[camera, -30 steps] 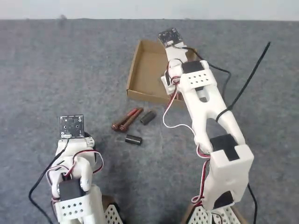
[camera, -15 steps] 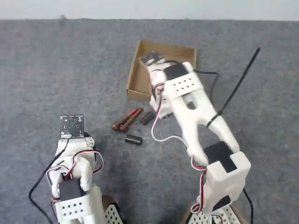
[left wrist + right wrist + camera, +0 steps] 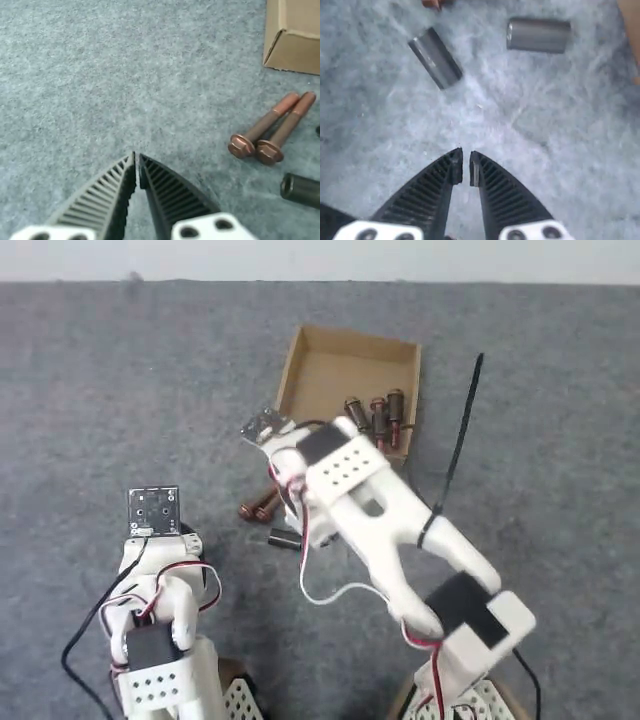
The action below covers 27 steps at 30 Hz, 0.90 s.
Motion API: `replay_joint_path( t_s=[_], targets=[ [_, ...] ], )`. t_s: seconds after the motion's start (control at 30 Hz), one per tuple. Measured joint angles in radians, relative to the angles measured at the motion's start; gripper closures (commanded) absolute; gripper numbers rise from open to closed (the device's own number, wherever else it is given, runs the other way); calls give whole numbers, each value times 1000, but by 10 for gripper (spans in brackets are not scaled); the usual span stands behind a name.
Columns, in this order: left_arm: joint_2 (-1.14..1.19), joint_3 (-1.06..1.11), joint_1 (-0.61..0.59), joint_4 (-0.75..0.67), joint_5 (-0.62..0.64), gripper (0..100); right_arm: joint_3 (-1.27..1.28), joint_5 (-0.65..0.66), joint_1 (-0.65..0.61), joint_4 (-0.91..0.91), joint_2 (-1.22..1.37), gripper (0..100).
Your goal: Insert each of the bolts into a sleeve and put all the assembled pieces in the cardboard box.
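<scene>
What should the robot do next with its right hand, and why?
Probably open the right hand and bring it down over the tilted sleeve just ahead. That hand is shut and empty, two sleeves and two bolts lie loose on the carpet, and the cardboard box holds some finished pieces.

It looks like a small robotics lab or test bench. A grey felt-like mat (image 3: 120, 370) lies all around the cardboard box (image 3: 330, 375). Beside the box stands the right arm (image 3: 400, 530), farther from it the left arm (image 3: 160, 640), both of white printed plastic with bare wires (image 3: 303, 565).
</scene>
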Motion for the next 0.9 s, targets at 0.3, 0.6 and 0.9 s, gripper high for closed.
replay_joint_path(
  t_s=[0.3, 0.6, 0.9],
  targets=[
    [0, 0, 0, 0, 0, 988, 153, 244, -3, -273, -77, 992],
    [0, 0, 0, 0, 0, 988, 186, 761, 31, -342, -77, 980],
    [0, 0, 0, 0, 0, 988, 204, 937, 35, -381, -77, 791]
  ],
)
